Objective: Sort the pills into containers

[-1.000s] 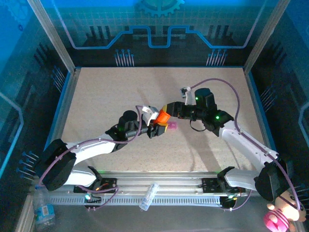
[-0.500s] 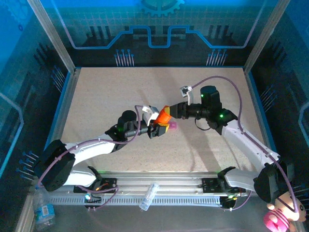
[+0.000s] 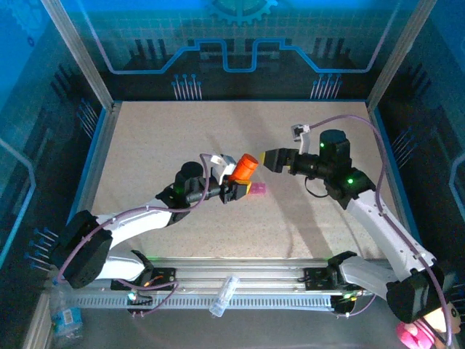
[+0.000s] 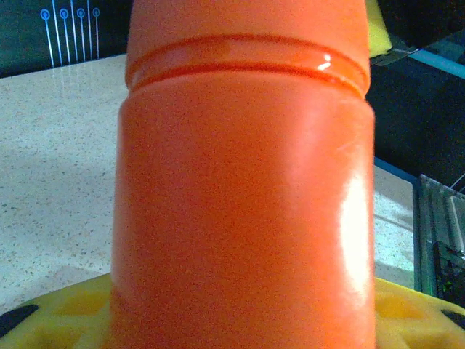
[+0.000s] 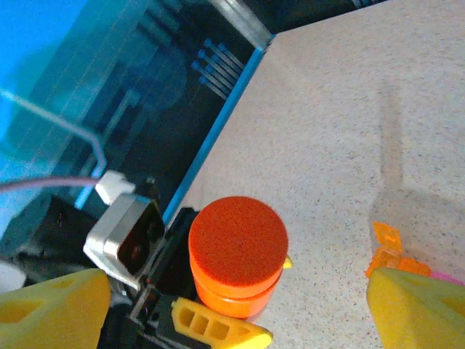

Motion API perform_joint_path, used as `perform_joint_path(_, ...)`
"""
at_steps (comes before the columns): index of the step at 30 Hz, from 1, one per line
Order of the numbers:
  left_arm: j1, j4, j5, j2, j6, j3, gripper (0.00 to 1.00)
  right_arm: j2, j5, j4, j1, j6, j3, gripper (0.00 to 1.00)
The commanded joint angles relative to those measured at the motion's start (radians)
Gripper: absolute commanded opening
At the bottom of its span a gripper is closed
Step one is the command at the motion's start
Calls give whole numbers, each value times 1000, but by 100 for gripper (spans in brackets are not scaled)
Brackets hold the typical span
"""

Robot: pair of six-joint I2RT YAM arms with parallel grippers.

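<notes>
An orange bottle (image 3: 245,169) with its orange cap on is tilted above the middle of the table, and my left gripper (image 3: 237,182) is shut on its body. Its wall (image 4: 240,203) stands close in the left wrist view, with yellow fingers (image 4: 43,316) at its base. My right gripper (image 3: 267,160) hangs open just right of the cap, apart from it. In the right wrist view the cap (image 5: 237,240) faces me between my own yellow fingertips (image 5: 418,305). The containers (image 3: 257,189), a small pink and orange strip (image 5: 389,251), lie on the table beside the bottle. The pills are hidden.
Blue-edged walls (image 3: 98,156) ring the speckled table. A clear tube (image 3: 224,294) lies on the front rail. A water bottle (image 3: 65,320) and a pink object (image 3: 415,334) sit outside the near corners. Open table lies at the back and left.
My right gripper has opened, let go of the bottle's cap and drawn back to the right. The left gripper still holds the bottle, now tipped a little more upright.
</notes>
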Motion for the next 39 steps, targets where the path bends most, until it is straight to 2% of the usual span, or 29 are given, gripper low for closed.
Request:
perform_joint_path(1,3,-15,22,8,27,55,0,21,122,-40,2,151,5,92)
perform_joint_path(11,2,-43,62,22,12,77,0,99,174,13,103,171,42,92)
perform_joint_path(17,2,-41,72,23,7,71,0,135,193,41,159,173,59,89)
perform_joint_path(23,2,-32,72,20,4,63,0,166,185,77,190,182,61,74)
perform_joint_path(30,2,-14,76,24,-2,57,0,145,165,102,197,140,32,43)
perform_joint_path(34,2,-9,92,21,-10,56,0,108,84,136,167,-38,-2,41)
perform_joint_path(36,2,1,104,20,-18,55,0,105,-56,175,126,-158,-33,42)
perform_joint_path(39,3,10,118,21,-31,54,0,121,-231,187,66,-250,-62,53)
